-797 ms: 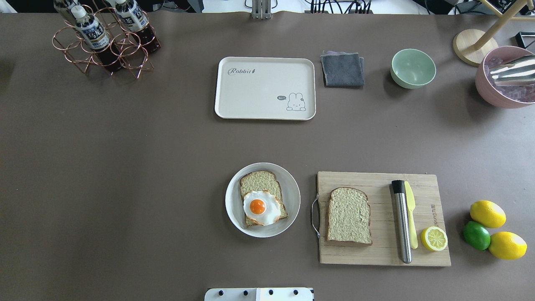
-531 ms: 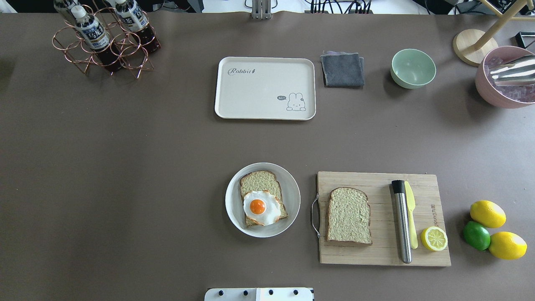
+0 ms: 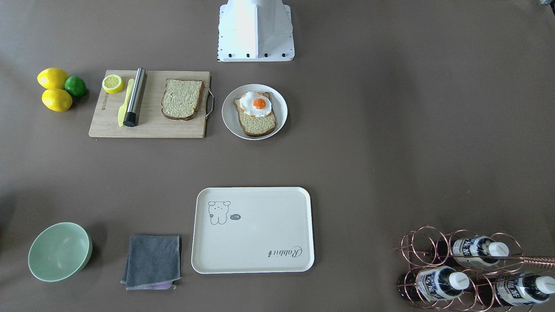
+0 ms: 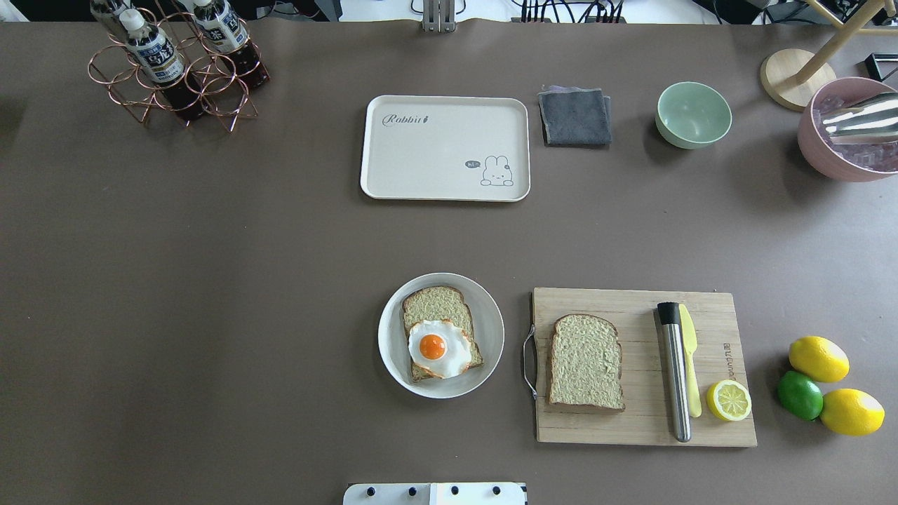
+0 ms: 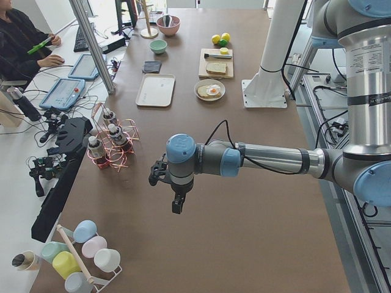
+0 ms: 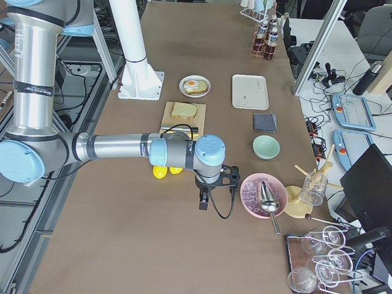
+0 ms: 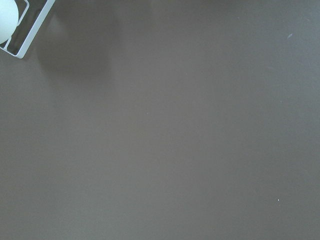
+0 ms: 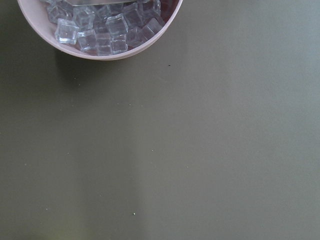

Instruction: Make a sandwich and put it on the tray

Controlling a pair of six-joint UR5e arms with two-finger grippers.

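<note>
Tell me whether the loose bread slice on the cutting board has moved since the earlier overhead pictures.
No. The bread slice lies in the same spot on the cutting board, equally near the board's metal handle.

From the plate (image 4: pixel 491 308), the path to the tray (image 4: pixel 435 151) at 12 o'clock runs over open table (image 4: pixel 280 245). At the plate's 3 o'clock the board (image 4: pixel 631 428) lies just beside it, its metal handle (image 4: pixel 526 361) nearest. The plate's 9 o'clock side is open. At the tray's 3 o'clock a cloth (image 4: pixel 575 116) lies close, with a bowl (image 4: pixel 693 114) beyond. At its 9 o'clock a bottle rack (image 4: pixel 168 77) stands well apart.
</note>
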